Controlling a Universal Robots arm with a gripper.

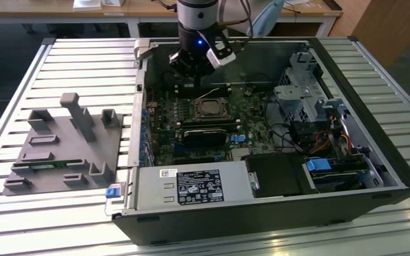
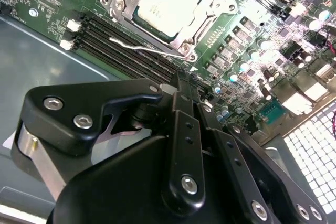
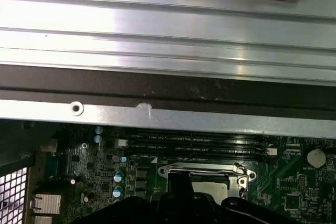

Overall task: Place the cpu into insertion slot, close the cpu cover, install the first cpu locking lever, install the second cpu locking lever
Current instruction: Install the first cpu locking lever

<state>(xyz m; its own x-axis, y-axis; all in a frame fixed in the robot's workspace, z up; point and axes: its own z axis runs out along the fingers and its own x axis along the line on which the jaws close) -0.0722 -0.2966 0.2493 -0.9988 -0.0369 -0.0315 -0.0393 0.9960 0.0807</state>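
1. Gripper (image 1: 192, 72) hangs from the arm at the upper centre of the exterior view, inside the open computer case (image 1: 376, 176). In the second wrist view the gripper (image 2: 181, 80) has its fingers drawn together to a single tip with nothing between them. It is judged clenched and empty.
2. The cpu (image 2: 168, 3) is seated in the insertion slot (image 1: 198, 109), pale face up. The slot sits at the centre of the exterior view, on the green motherboard (image 1: 166, 133).
3. The cpu cover (image 2: 202, 24) lies down flat around the chip, so that the chip shows through its window. Placement and cover closing are judged done.
4. A locking lever (image 2: 139, 45), a thin silver wire, lies over the black memory slots (image 2: 105, 30), just outside the cover edge nearest the gripper. Its long axis runs at a slant to that edge and across the slots. It looks loose rather than latched, though no catch can be made out.
5. Governing relation:
   - The lever lies between the gripper tip and the socket.
   - The tip stands near the lever's end at the socket corner. Whether they touch cannot be told.
   - In the exterior view the socket lies directly below the gripper in the frame, just beside it.
6. Work in hand is judged to be this lever.
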